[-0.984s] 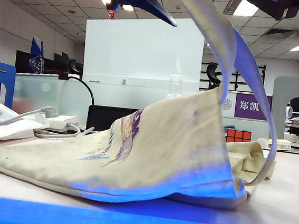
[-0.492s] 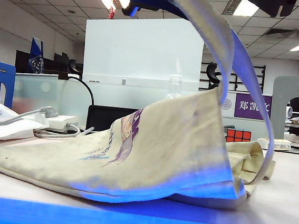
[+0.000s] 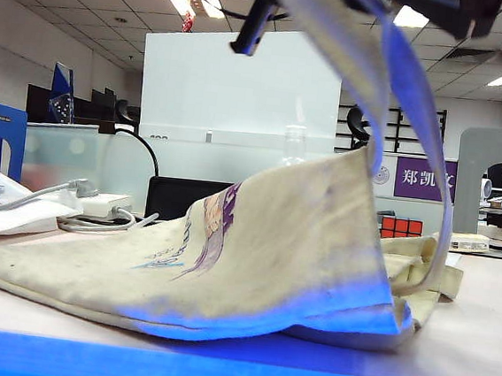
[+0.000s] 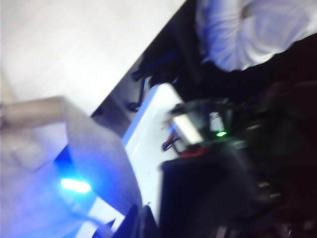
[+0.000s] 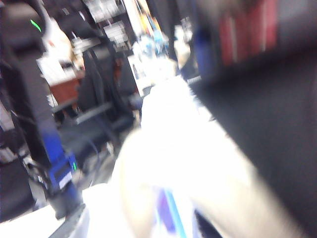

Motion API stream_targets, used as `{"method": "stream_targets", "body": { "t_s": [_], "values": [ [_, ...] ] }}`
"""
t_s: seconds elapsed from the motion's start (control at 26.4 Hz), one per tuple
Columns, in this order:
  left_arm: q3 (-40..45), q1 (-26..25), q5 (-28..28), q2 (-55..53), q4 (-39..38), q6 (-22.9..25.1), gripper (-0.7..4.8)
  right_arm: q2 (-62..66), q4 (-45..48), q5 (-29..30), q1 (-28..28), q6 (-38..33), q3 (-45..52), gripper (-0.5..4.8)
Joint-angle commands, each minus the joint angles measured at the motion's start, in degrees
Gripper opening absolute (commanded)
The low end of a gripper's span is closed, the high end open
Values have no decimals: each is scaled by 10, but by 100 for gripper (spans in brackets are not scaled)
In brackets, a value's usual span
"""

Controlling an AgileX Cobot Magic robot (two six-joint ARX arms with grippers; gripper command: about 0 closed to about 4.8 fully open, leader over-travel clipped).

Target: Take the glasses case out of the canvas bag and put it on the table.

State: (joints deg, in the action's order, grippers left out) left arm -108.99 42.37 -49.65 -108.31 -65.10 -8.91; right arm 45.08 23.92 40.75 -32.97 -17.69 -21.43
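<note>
While the canvas bag (image 3: 262,260) lies slumped along the near edge of the desk (image 3: 477,334), its mouth is raised toward the right end by a strap (image 3: 403,87) that runs up to the top of the exterior view, where both my arms work. My left gripper (image 3: 254,19) hangs high above the bag's right part; its jaws are closed. Pale cloth shows close against it in the left wrist view, but whether I actually pinch any I cannot tell. My right gripper (image 3: 446,7) sits at the top right where the strap rises; its view is too blurred to show how wide the jaws stand or whether they grip the strap. The glasses case is nowhere visible; I judge it is inside the bag.

I expect the bag to be soft and floppy, sagging wherever it is not held, so the mouth needs lifting by strap or hem. The case is probably light, stiff and glossy, likely slippery; I would take it across its narrow middle, squarely, so it cannot squirt out.
</note>
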Motion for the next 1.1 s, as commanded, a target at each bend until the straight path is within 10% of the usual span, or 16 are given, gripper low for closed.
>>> {"method": "stream_targets", "body": {
  "t_s": [0.04,0.3,0.72,1.1],
  "values": [
    [-2,0,-14,10,31,-25,-6,-1,-23,0,0,17,-2,262],
    [-2,-4,-23,112,150,-127,-6,-2,-134,-99,3,101,-2,261],
    [-3,-85,-27,154,151,-140,-6,-86,-274,-113,77,124,-1,261],
    [-3,-50,-72,181,305,-260,-6,104,-60,-132,74,118,17,279]
  ]
}}
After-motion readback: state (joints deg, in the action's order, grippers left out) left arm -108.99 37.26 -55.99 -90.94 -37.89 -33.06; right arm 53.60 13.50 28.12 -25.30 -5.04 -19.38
